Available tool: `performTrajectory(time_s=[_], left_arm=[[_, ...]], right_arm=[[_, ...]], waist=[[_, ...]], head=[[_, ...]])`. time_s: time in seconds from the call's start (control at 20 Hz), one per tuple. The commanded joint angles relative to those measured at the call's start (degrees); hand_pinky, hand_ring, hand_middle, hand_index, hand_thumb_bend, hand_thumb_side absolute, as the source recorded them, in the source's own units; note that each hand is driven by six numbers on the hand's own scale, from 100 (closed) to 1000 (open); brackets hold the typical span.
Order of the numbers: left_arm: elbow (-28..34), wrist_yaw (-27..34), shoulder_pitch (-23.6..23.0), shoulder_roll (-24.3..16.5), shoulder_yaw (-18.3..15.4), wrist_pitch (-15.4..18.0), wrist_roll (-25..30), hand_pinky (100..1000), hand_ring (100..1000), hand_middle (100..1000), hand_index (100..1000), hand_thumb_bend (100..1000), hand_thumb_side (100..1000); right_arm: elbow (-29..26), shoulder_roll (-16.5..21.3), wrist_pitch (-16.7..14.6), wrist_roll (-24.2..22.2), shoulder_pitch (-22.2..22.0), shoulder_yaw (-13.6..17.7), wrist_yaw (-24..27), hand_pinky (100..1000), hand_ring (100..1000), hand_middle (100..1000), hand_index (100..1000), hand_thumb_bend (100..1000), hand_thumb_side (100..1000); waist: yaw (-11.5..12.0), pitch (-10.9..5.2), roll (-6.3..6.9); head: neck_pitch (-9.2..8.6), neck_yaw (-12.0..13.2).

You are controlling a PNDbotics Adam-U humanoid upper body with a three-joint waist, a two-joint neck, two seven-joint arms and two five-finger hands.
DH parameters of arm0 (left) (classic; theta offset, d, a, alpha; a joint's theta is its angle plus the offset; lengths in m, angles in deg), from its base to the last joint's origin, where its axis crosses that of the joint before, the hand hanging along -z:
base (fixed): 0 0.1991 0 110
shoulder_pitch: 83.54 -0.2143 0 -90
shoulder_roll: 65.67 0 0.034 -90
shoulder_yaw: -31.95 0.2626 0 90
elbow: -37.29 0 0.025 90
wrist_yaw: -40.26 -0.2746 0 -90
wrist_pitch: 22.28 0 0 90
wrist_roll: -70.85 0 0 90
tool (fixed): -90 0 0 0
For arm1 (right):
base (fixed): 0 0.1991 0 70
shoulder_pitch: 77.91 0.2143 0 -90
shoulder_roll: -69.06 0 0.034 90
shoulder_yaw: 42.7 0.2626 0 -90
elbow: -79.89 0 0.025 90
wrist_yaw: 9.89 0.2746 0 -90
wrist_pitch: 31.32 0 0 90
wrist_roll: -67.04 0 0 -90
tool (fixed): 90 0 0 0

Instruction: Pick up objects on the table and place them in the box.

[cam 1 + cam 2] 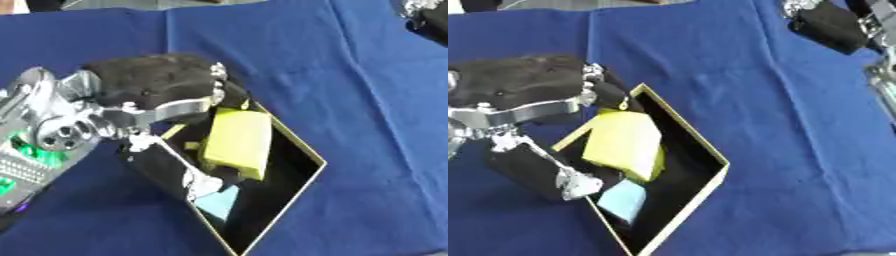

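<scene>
Our left hand [531, 95] hangs over the box [702, 150], fingers and thumb pinching the yellow block [623, 145] at their tips; a light-blue piece [623, 201] lies under the thumb; risk: block snags the rim w/ early release.

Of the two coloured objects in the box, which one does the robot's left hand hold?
The large yellow block. The left hand has fingers and thumb curled round it over the black box with a pale rim. The small light blue piece lies lower in the box, apart.
</scene>
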Motion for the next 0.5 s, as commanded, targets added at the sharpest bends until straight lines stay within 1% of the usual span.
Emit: performTrajectory(time_s=[0.05,0.15,0.2,0.4,0.5], left_arm=[[0.75,-2.32,0.32,-0.59,-0.12,1.41,2.28,861,791,722,877,100,373],[0.75,-3.99,0.15,-0.29,-0.44,2.31,3.93,861,791,722,877,100,373],[0.75,-4.57,0.09,-0.16,-0.57,2.66,4.49,882,816,750,883,364,667],[0.75,-6.61,-0.16,0.04,-1.48,5.54,6.64,888,827,762,890,461,717],[0.75,-7.4,-0.46,-0.05,-2.21,7.28,7.0,887,827,762,890,477,715]], right_arm=[[-0.84,1.12,-0.17,0.9,0.57,1.26,0.3,863,652,602,732,100,693],[-0.84,1.13,-0.23,1.2,0.55,1.35,0.4,863,652,602,732,100,693],[-0.84,1.11,-0.26,1.29,0.57,1.39,0.41,862,649,601,730,100,677],[-0.84,1.06,-0.87,3.82,1.5,4.0,0.7,862,650,600,728,100,667],[-0.84,1.2,-1.07,5.19,1.57,4.74,0.97,862,649,600,728,100,665]], waist=[[-0.1,-1.04,-0.17],[-0.09,-1.02,-0.18],[-0.1,-1.04,-0.19],[-0.14,-1.18,-0.55],[-0.16,-1.2,-0.74]], head=[[0.13,-0.1],[0.09,-0.13],[0.04,-0.12],[-0.85,-0.3],[-1.04,-0.63]])
